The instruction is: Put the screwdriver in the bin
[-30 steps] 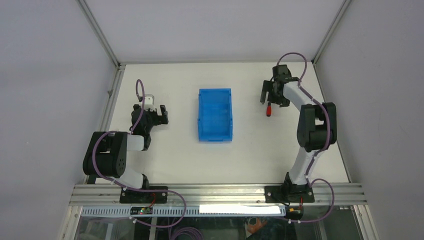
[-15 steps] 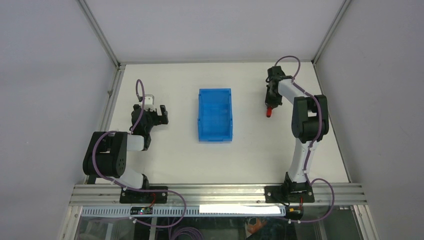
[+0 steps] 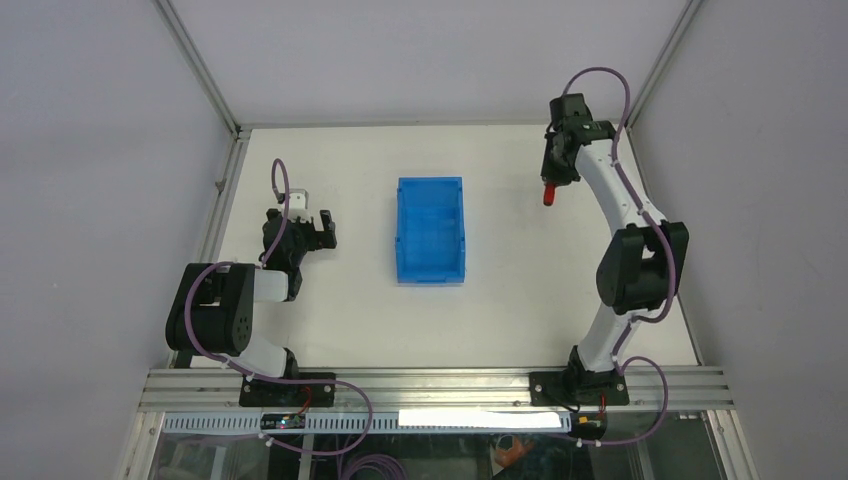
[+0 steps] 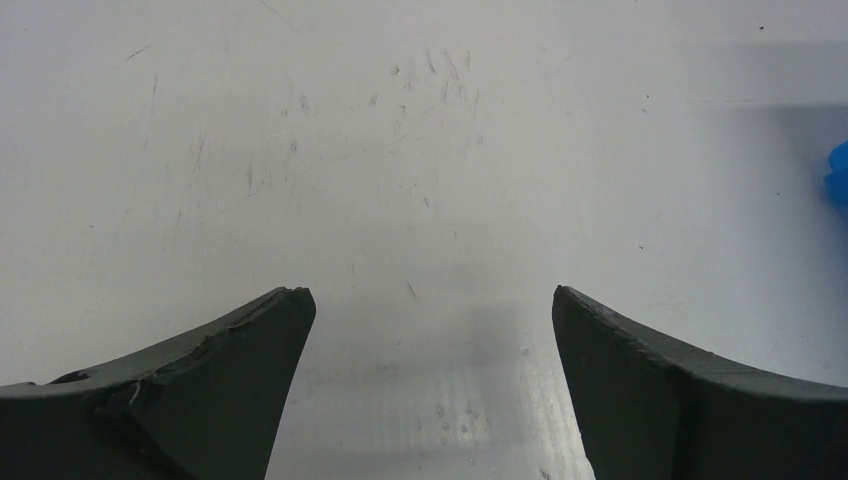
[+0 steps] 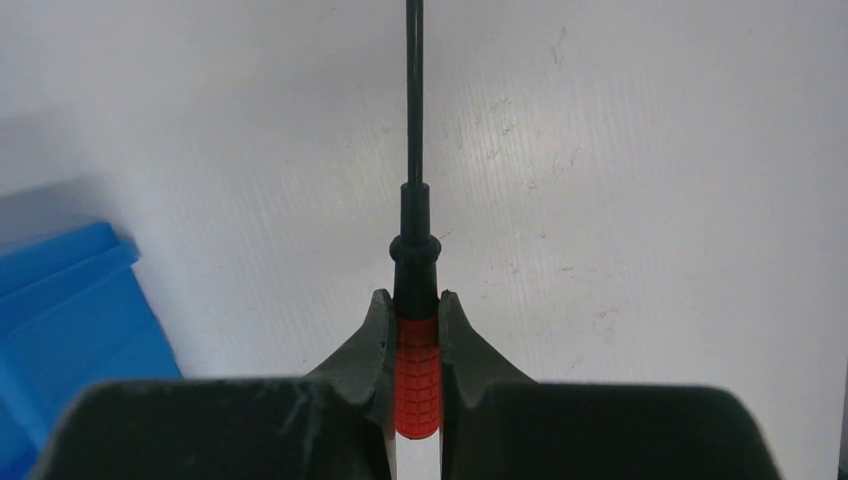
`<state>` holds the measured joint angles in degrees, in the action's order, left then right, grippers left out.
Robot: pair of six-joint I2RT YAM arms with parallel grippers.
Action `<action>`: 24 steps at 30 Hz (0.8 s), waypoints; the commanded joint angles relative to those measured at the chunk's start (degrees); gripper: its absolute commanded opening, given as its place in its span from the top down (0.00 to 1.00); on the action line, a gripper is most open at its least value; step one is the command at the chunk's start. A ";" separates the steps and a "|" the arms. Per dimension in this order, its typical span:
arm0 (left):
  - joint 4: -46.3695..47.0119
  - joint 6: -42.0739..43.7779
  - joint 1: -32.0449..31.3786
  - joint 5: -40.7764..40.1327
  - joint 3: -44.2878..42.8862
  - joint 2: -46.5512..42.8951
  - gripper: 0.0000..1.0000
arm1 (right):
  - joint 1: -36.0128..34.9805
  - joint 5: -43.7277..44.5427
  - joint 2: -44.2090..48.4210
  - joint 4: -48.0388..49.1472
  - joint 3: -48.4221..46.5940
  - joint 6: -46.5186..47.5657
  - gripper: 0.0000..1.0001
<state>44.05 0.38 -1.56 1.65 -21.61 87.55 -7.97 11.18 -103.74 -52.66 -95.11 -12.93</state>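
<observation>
**Screwdriver gripped, outside bin**

The screwdriver (image 5: 417, 372) is held by its red handle between the right jaws, which are closed tight on it. The black shaft projects beyond them. The tool is located at the far right of the bench (image 3: 350, 320), well apart from the blue bin (image 3: 430, 183). The left jaws are spread wide over the bench, with nothing held.
</observation>
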 commanded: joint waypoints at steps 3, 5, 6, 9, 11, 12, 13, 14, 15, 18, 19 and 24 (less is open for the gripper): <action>2.13 -0.91 -0.66 0.60 -0.28 -1.20 0.01 | -8.90 3.76 6.79 -7.77 -5.99 1.73 0.98; 2.15 -0.91 -0.64 0.63 -0.28 -1.18 0.01 | -13.36 5.34 8.28 -7.17 -6.42 1.36 0.98; 2.17 -0.91 -0.68 0.58 -0.28 -1.16 0.01 | -15.97 5.53 9.03 -6.42 -6.55 1.33 0.98; 2.16 -0.91 -0.64 0.61 -0.28 -1.15 0.01 | -23.74 5.80 10.40 -3.73 -7.02 1.64 0.98; 2.15 -0.91 -0.67 0.63 -0.28 -1.18 0.01 | -29.50 6.51 10.23 -2.20 -8.24 2.13 0.98; 2.17 -0.91 -0.64 0.63 -0.28 -1.16 0.01 | -31.08 7.15 9.96 -1.83 -8.64 2.23 0.98; 2.10 -0.91 -0.65 0.57 -0.28 -1.16 0.01 | -33.83 7.83 9.49 -1.23 -9.60 2.52 0.98; 2.17 -0.91 -0.70 0.55 -0.28 -1.20 0.01 | -35.63 8.68 8.93 -0.75 -10.29 2.64 0.98; 2.18 -0.91 -0.67 0.58 -0.28 -1.16 0.01 | -37.02 9.52 8.43 -0.28 -10.60 2.60 0.98; 2.13 -0.91 -0.71 0.62 -0.28 -1.20 0.01 | -39.67 9.78 6.96 2.09 -10.14 2.91 0.98; 2.16 -0.91 -0.64 0.61 -0.28 -1.21 0.01 | -40.39 9.70 6.69 3.29 -9.11 3.03 0.98; 2.18 -0.91 -0.70 0.61 -0.28 -1.16 0.01 | -41.80 9.51 5.75 11.18 -1.70 3.21 0.95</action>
<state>44.05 0.36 -1.56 1.65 -21.61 87.55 -49.30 18.94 -96.90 -49.34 -100.86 -10.52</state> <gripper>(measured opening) 0.992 0.111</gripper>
